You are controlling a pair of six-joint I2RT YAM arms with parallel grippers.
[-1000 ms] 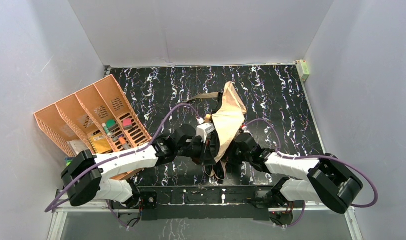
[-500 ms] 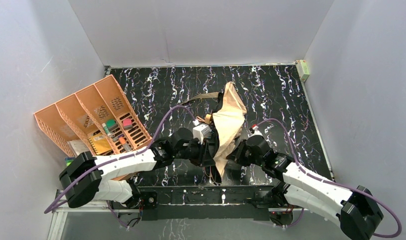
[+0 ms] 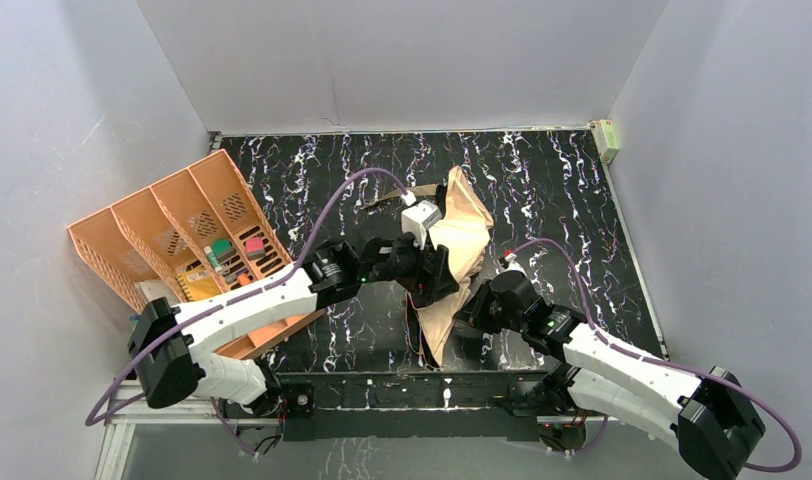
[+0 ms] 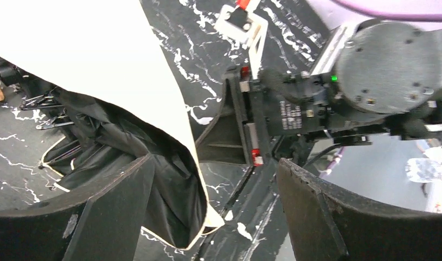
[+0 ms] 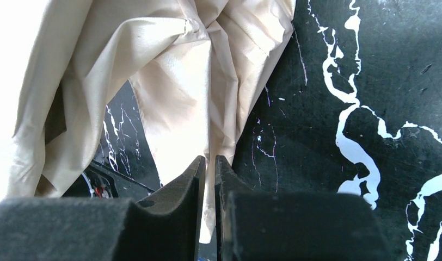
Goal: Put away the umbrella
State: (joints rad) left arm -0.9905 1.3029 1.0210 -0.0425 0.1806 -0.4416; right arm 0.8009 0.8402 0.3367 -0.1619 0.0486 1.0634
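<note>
At mid-tabletop [image 3: 562, 190] I see the umbrella [image 3: 462, 230] lying half collapsed between my two arms, its tan canopy crumpled over the black lining and ribs. My left fingers [image 3: 440, 282] are spread wide over its near-left side with a tan fold hanging beside one finger and nothing clamped. My right fingers [image 5: 207, 171] are pinched almost together on a thin fold of canopy. The organizer [image 3: 172, 235] sits well apart at far left
</note>
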